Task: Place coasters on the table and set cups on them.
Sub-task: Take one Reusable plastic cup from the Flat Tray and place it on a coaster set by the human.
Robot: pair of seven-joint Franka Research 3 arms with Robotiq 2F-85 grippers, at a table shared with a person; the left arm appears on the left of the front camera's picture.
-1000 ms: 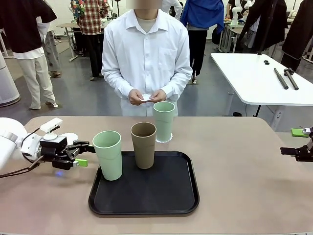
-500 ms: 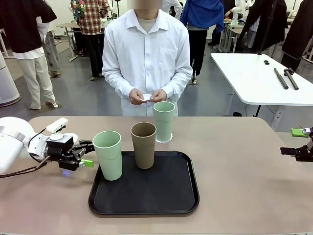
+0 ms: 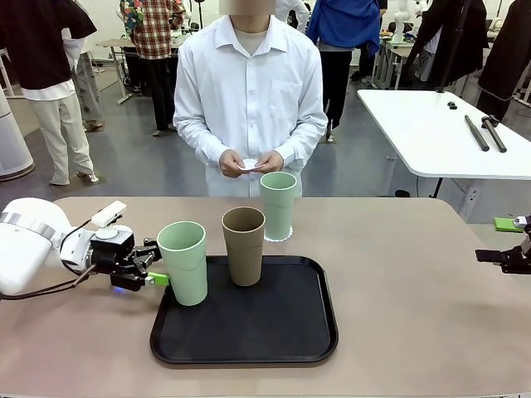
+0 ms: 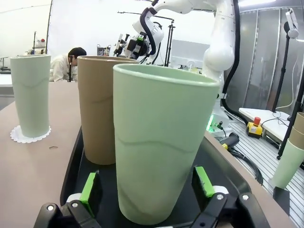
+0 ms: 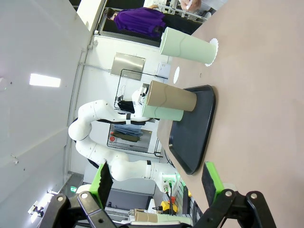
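Beige table (image 3: 398, 274) lies bare right of the black tray (image 3: 282, 332), out to the right gripper (image 3: 498, 240), spread and empty at frame right. At the tray's left edge the left gripper (image 3: 152, 264), jaws spread, flanks the near green cup (image 3: 183, 261); the far green cup (image 3: 278, 203) stands on its coaster (image 3: 286, 236).

3 cups (image 3: 182, 261) matte, smooth plastic; coaster (image 4: 28, 139) white lacy paper; tray (image 3: 274, 332) black, slight sheen; table (image 3: 398, 274) matte beige.
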